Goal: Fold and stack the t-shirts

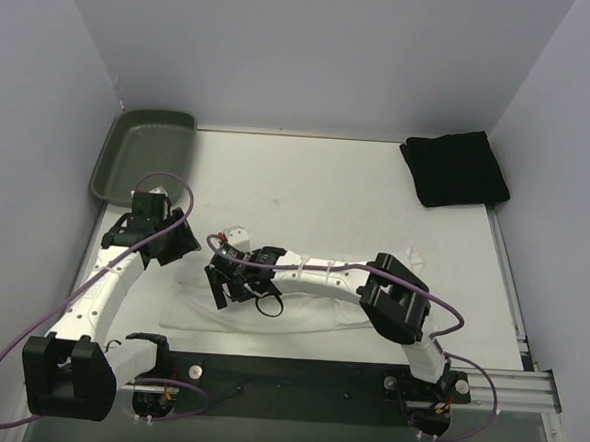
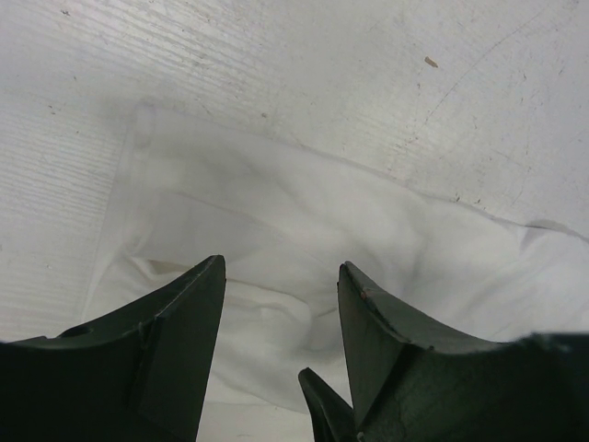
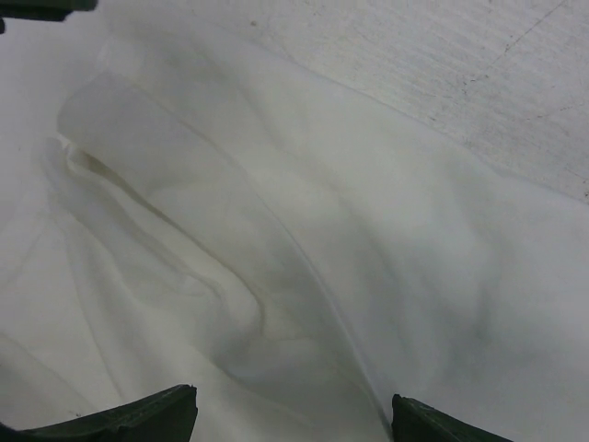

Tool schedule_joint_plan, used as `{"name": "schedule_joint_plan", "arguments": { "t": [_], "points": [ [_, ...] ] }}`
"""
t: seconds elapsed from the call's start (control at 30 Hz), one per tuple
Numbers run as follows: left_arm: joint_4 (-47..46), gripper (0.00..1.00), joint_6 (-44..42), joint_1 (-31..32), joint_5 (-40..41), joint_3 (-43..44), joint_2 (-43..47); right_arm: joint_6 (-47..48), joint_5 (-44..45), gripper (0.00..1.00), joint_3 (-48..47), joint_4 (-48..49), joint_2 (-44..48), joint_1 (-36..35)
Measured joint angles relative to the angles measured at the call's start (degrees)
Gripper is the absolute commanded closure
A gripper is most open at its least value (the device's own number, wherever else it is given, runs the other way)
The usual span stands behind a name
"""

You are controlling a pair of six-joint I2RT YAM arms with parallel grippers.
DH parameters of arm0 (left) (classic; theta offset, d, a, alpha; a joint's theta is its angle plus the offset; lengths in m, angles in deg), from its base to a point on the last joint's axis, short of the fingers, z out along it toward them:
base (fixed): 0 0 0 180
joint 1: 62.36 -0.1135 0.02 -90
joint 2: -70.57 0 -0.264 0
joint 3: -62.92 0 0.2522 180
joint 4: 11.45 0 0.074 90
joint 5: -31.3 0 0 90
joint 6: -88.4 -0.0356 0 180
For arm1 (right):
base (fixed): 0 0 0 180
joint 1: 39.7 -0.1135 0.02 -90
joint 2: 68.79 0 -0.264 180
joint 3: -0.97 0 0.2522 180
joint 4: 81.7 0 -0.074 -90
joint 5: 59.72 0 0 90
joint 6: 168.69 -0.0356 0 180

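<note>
just above the white t-shirt [image 1: 199,313], left claw [image 2: 281,272] and right claw [image 3: 294,410], both tilted down, both spread

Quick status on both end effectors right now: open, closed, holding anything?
Left end effector: open, over the white t-shirt, gripping nothing.
Right end effector: wide open over the same shirt, gripping nothing.

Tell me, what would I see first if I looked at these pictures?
The left gripper and the right gripper both hang open over a rumpled white t-shirt at the near side of the table. A neatly folded black t-shirt sits in the far right corner, and a dark green tray sits in the far left corner.
</note>
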Motion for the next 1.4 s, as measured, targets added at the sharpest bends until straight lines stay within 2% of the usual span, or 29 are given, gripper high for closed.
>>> {"name": "schedule_joint_plan", "arguments": {
  "t": [0.6, 0.83, 0.93, 0.97, 1.03, 1.07, 1.1, 1.4],
  "points": [
    [-0.20, 0.38, 0.20, 0.00, -0.20, -0.83, 0.70, -1.77, 2.36, 0.14, 4.24, -0.96, 2.34, -7.08],
    [-0.26, 0.38, 0.13, 0.00, -0.11, -1.40, 0.68, -0.83, 5.29, 0.16, 3.37, -1.70, 4.02, -5.07],
    [-0.13, 0.39, -0.02, 0.00, -0.02, -1.38, 0.68, 0.13, 5.77, 0.35, 0.63, -2.19, 4.04, -2.58],
    [-0.09, 0.38, -0.04, 0.00, 0.09, -1.38, 0.68, 0.35, 5.84, 0.56, -0.79, -2.69, 3.93, -1.46],
    [0.00, 0.39, -0.09, 0.00, 0.24, -1.36, 0.68, 1.09, 5.84, 0.75, -3.21, -3.19, 3.30, 0.31],
    [0.11, 0.38, -0.11, 0.00, 0.35, -1.31, 0.68, 1.25, 5.81, 0.93, -4.13, -3.21, 2.97, 0.96],
    [0.31, 0.39, -0.22, 0.00, 0.59, -1.18, 0.68, 1.31, 5.95, 1.00, -5.57, -3.58, 2.32, 1.88],
    [0.68, 0.39, -0.66, -0.13, 1.42, -0.11, 0.61, 2.21, 6.43, 1.00, -11.54, -5.88, -5.20, 5.73]
  ]
}}
